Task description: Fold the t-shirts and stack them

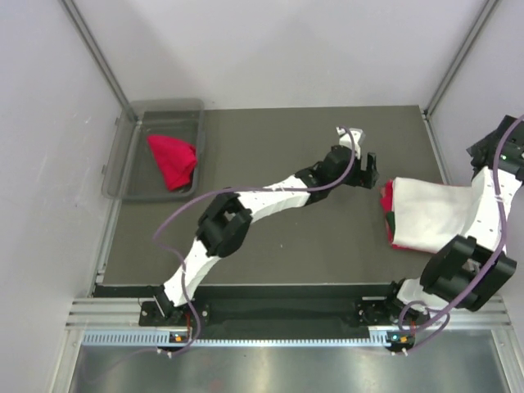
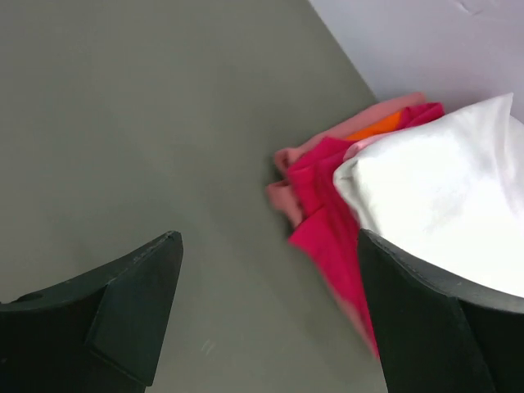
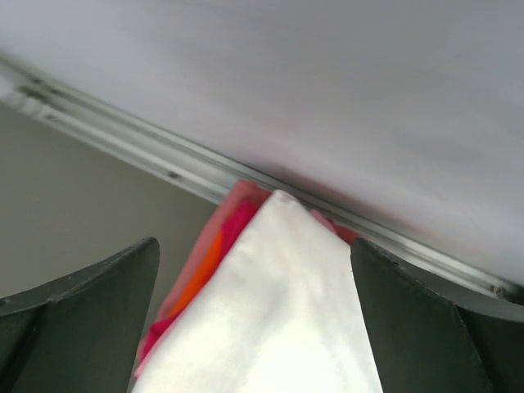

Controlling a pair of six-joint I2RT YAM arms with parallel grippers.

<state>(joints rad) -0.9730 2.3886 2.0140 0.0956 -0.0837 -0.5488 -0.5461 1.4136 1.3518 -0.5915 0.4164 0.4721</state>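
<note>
A folded stack of t-shirts [image 1: 426,214] lies at the table's right edge, with the white one on top and red and pink ones under it. In the left wrist view the white t-shirt [image 2: 442,196] covers a crimson one [image 2: 327,217] and a pink one [image 2: 285,196]. Another red t-shirt [image 1: 173,160] lies crumpled in the bin. My left gripper [image 1: 368,169] is open and empty just left of the stack; it also shows in the left wrist view [image 2: 270,327]. My right gripper [image 1: 489,160] hangs open over the stack's far right end, with the white t-shirt [image 3: 270,319] well below its spread fingers.
A clear grey plastic bin [image 1: 135,155] stands at the far left of the dark mat [image 1: 278,237]. A white wall with a metal rail [image 3: 123,139] runs close behind the stack on the right.
</note>
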